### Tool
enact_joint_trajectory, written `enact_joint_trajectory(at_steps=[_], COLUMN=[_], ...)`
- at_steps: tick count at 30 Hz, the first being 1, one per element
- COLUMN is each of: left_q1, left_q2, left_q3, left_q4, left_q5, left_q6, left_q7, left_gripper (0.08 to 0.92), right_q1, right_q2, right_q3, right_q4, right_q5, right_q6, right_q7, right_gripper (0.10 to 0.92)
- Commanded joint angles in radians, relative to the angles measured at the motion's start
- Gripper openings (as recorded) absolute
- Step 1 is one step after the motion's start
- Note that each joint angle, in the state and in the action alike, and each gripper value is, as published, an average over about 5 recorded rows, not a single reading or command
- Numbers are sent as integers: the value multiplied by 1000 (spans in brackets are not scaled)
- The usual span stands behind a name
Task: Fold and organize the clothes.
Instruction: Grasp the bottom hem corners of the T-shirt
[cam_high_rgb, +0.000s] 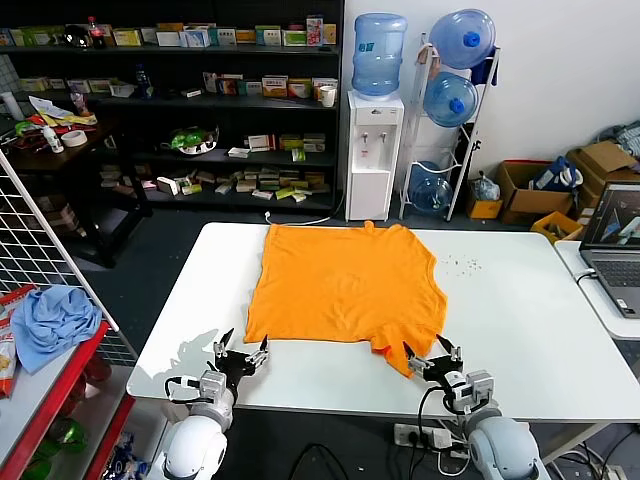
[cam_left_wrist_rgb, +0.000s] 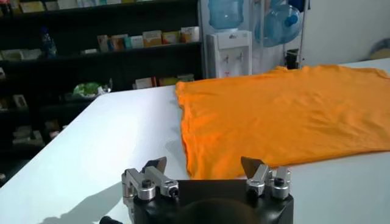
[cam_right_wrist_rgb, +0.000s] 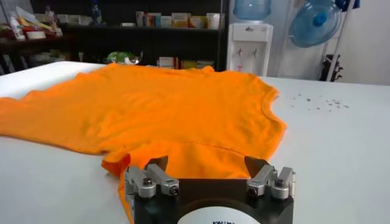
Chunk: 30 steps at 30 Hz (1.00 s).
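Observation:
The orange T-shirt (cam_high_rgb: 345, 285) lies spread flat on the white table (cam_high_rgb: 520, 320), plain side up, with one sleeve bunched at its near right corner (cam_high_rgb: 395, 355). My left gripper (cam_high_rgb: 240, 352) hovers open just short of the shirt's near left corner (cam_left_wrist_rgb: 195, 164), nothing between its fingers. My right gripper (cam_high_rgb: 432, 354) is open over the near sleeve, whose orange cloth (cam_right_wrist_rgb: 201, 155) shows between and under its fingertips. In the wrist views each gripper, left (cam_left_wrist_rgb: 205, 164) and right (cam_right_wrist_rgb: 206, 163), stands wide apart and empty.
A light blue cloth (cam_high_rgb: 52, 318) lies on a red rack at the left beside a wire grid. A laptop (cam_high_rgb: 612, 240) sits on a side table at the right. Small specks (cam_high_rgb: 462, 264) dot the table right of the shirt. Shelves and water bottles stand behind.

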Motion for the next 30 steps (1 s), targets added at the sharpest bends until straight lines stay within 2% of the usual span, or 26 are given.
enact_joint_trajectory(at_steps=[1, 4, 8, 18, 26, 30], left_q1=[-28, -31, -32, -23, -4, 14], left_q2=[4, 1, -1, -4, -4, 10], left_q3=[6, 6, 6, 5, 6, 6], left_q4=[43, 45, 51, 58, 30, -7], left_q5=[-61, -62, -59, -40, -30, -30], left_q6=[22, 19, 16, -4, -16, -16], left_q7=[-8, -7, -3, 7, 7, -3], left_gripper=[823, 823, 771, 481, 256, 140], right_q1=[23, 24, 24, 14, -28, -63], right_q2=[4, 7, 9, 8, -3, -20], right_q3=[-12, -16, -20, -19, -14, -4], right_q4=[-42, -41, -41, -36, 48, 106], right_q5=[-22, -34, -41, -52, -85, -109], right_q6=[-12, -8, -7, -12, -36, -50], right_q7=[-1, -7, -6, 6, 31, 45], right_gripper=[823, 820, 749, 463, 230, 139])
